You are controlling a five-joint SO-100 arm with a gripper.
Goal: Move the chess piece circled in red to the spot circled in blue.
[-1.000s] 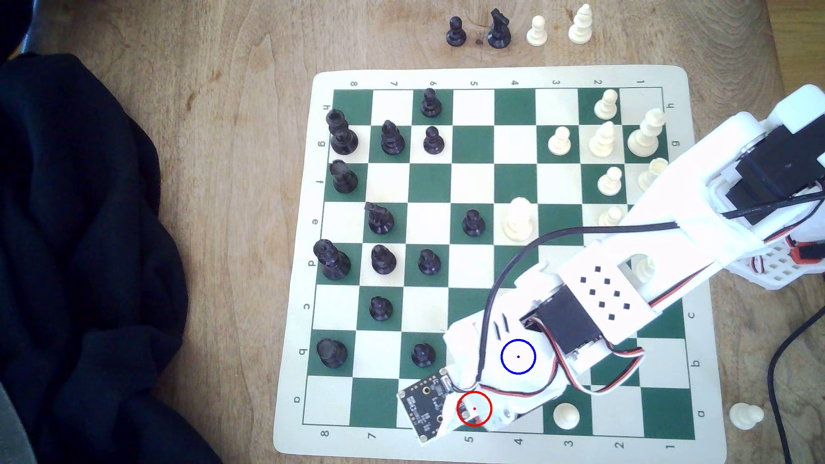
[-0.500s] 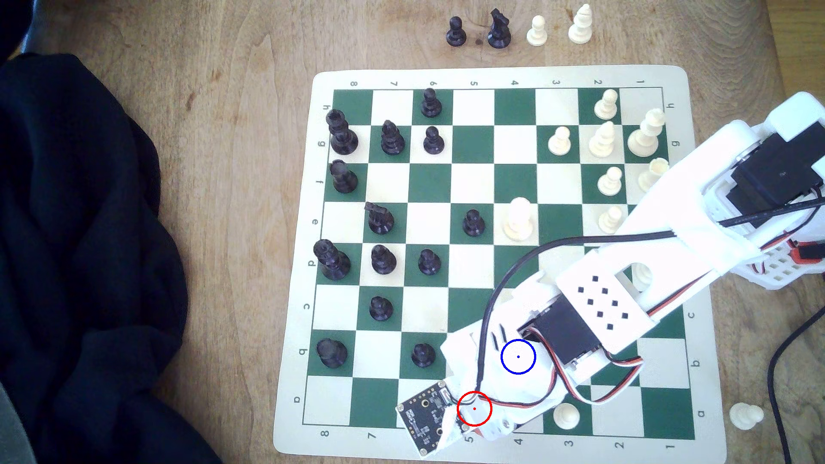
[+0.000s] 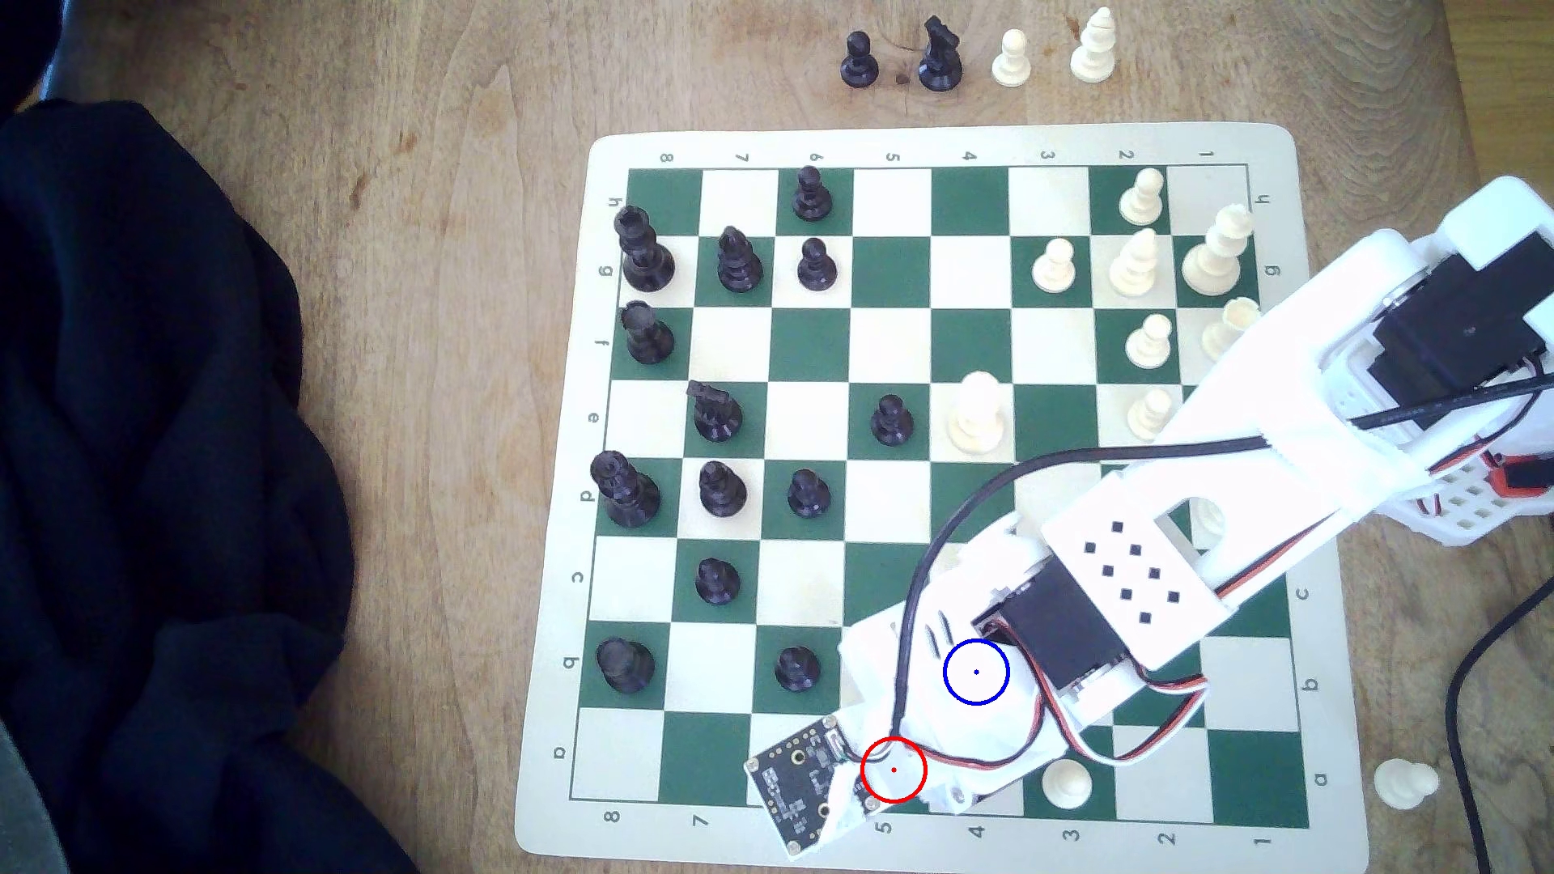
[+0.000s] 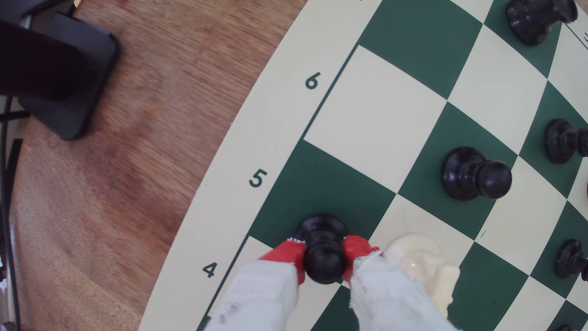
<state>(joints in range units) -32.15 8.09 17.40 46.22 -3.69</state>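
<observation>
Clamped on the chess piece [image 4: 324,251]: red-tipped pincer [image 4: 324,256], one fingertip [image 4: 288,253] pressed to each side of the glossy black pawn's neck, just under its ball head. Round flared base planted on the dark green square beside the printed "5" at the mat's border, near the corner shared with the "4" square. Crowded close by a cream-white piece [image 4: 423,264], smooth and pale, just beside one wrapped finger. Further off on the chessboard [image 4: 276,127], another black pawn [image 4: 475,174] on a green square, well apart from the grip. Fingers sheathed in frayed white cloth above the red tips.

In the exterior view, white plastic arm [image 3: 1127,571] stretched over the board's lower part, covering both the red circle [image 3: 893,769] and the spot [image 3: 975,671] under its blue ring. Bare circuit board [image 3: 795,786] at the arm's end. Matte vinyl mat on a grained wooden tabletop [image 3: 462,252]; dark crumpled cloth [image 3: 151,462] at the exterior view's left.
</observation>
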